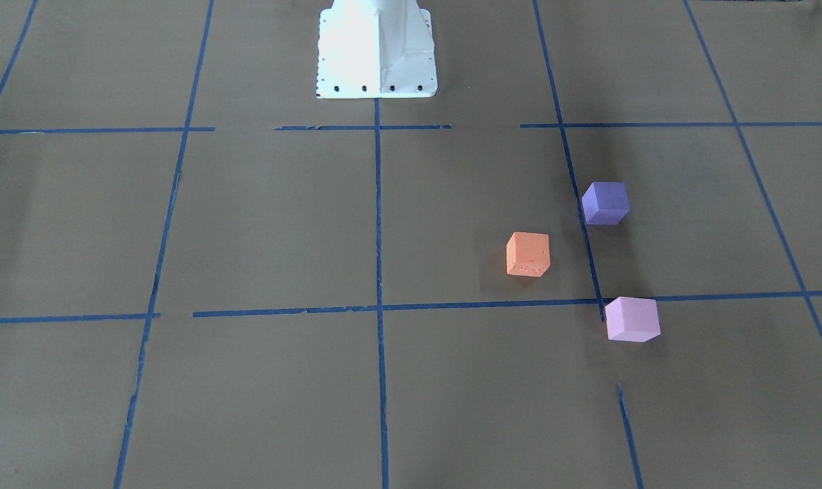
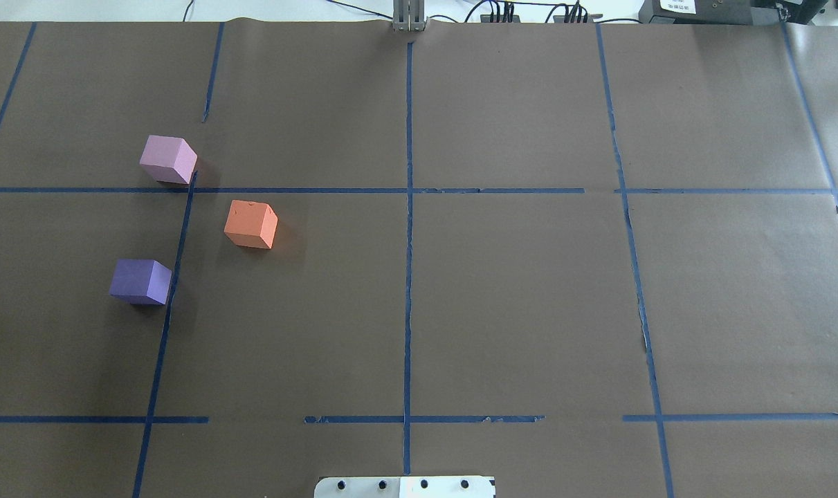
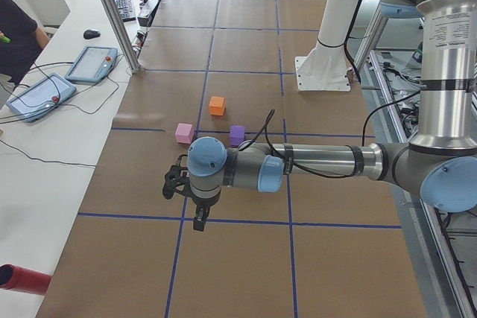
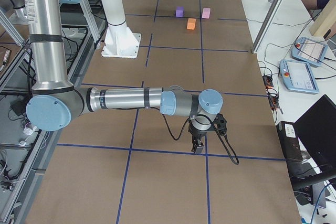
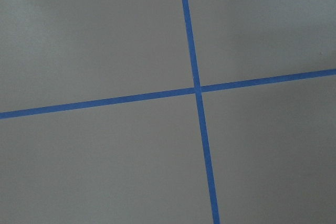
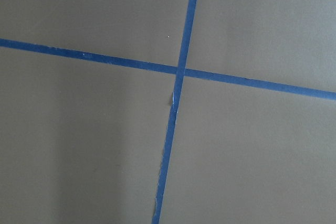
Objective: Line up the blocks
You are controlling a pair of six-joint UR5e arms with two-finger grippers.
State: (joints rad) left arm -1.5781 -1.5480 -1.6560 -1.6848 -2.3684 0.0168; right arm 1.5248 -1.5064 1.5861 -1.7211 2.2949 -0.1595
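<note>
Left gripper (image 3: pixel 197 221) and right gripper (image 4: pixel 198 148) each hang fingers-down over bare paper at opposite ends of the table, neither holding a block; the lining-up looks not yet begun.

From where they show I cannot tell whether either pair of fingers is apart or together. Seen from over the robot's shoulders, all three blocks sit on its left half. The deep violet matte foam cube (image 2: pixel 140 281) is leftmost and nearest the robot. The pale pink-lilac foam cube (image 2: pixel 169 159) is farther out, by a crossing of the blue tape lines (image 2: pixel 408 277). The orange foam cube (image 2: pixel 251 224) is off to their right, between them in depth. All three are apart, in a shallow triangle. I'd judge the left arm should go next, fingers spread and squared to the orange cube's faces, to bring it into the gap between the other two.
</note>
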